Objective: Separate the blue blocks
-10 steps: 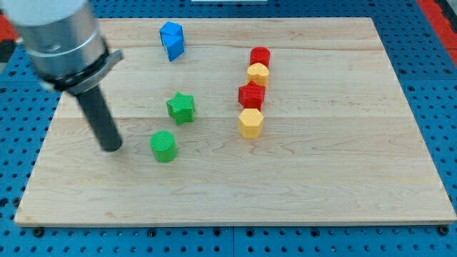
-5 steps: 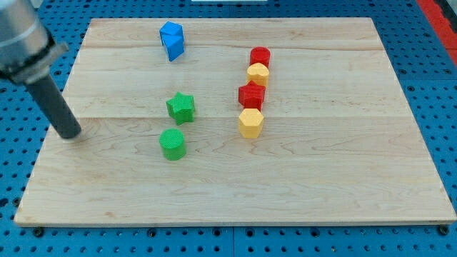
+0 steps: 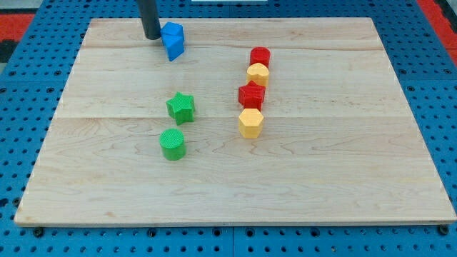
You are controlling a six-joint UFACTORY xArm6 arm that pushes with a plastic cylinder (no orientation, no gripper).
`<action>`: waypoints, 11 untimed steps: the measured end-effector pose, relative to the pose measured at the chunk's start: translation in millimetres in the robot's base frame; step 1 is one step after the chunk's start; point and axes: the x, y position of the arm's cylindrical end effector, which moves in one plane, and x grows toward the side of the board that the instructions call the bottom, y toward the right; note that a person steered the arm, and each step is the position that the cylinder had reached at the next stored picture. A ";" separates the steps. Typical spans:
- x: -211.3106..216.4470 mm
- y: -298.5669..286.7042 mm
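Two blue blocks sit pressed together near the view's top left of the wooden board (image 3: 343, 185): an upper blue block (image 3: 172, 31) and a lower, pointed blue block (image 3: 173, 48). My tip (image 3: 151, 36) stands just to the left of the upper blue block, close to or touching its left side. The dark rod rises out of the view's top edge.
A green star (image 3: 181, 107) and a green cylinder (image 3: 172, 143) sit left of the board's middle. To the right runs a column: a red block (image 3: 260, 56), a yellow block (image 3: 257, 73), a red block (image 3: 251, 95) and a yellow hexagon (image 3: 250, 122).
My tip has swept from the left side of the board up to the top left, beside the blue blocks. The green cylinder shifted slightly right early on. The blue blocks have not moved.
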 end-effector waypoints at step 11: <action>25.9 2.8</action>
